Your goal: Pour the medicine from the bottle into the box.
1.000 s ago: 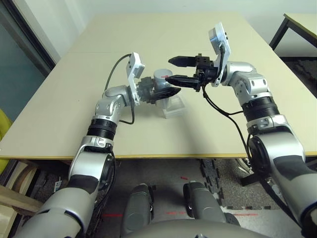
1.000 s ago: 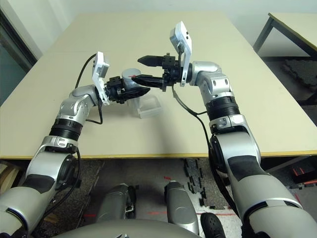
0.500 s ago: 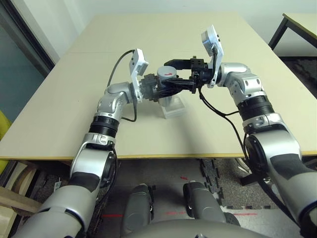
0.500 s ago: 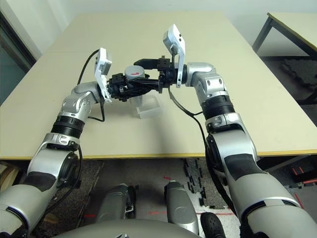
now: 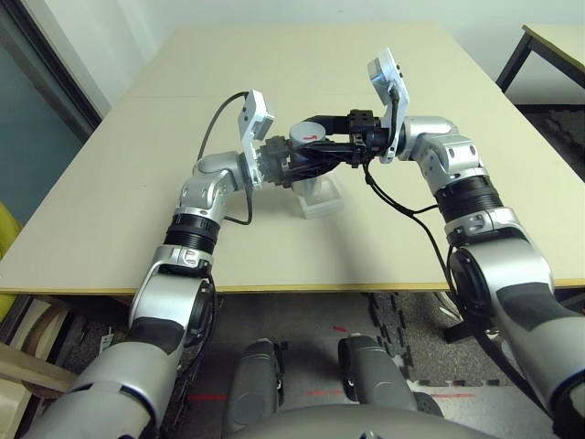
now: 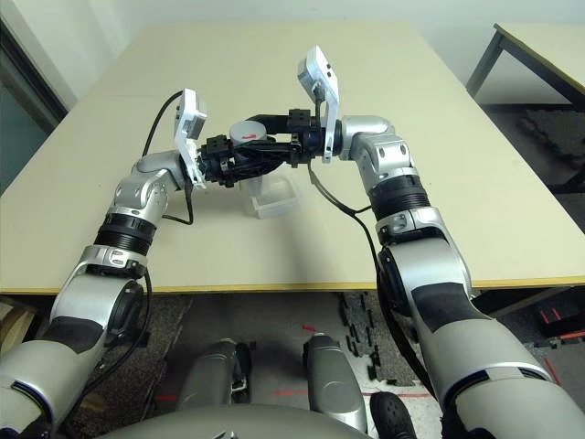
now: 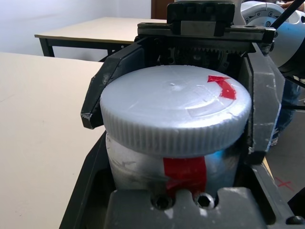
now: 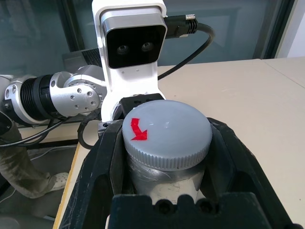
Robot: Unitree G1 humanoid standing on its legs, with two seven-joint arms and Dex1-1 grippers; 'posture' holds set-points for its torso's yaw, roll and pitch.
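At frame centre, above the clear box (image 5: 318, 198), the left gripper (image 5: 294, 170) clamps the bottle (image 7: 176, 164) while the right gripper (image 5: 315, 144) grips its cap (image 8: 167, 132); uneven twisting could jerk the bottle loose.

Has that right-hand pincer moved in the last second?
Yes. The right pincer slid leftward toward the bottle above the clear box, closing around its cap.

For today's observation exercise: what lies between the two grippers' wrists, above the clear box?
The bottle, cap still on, lies between them: the left gripper holds its body and the right gripper is shut on the cap, above the box, as the head views show.
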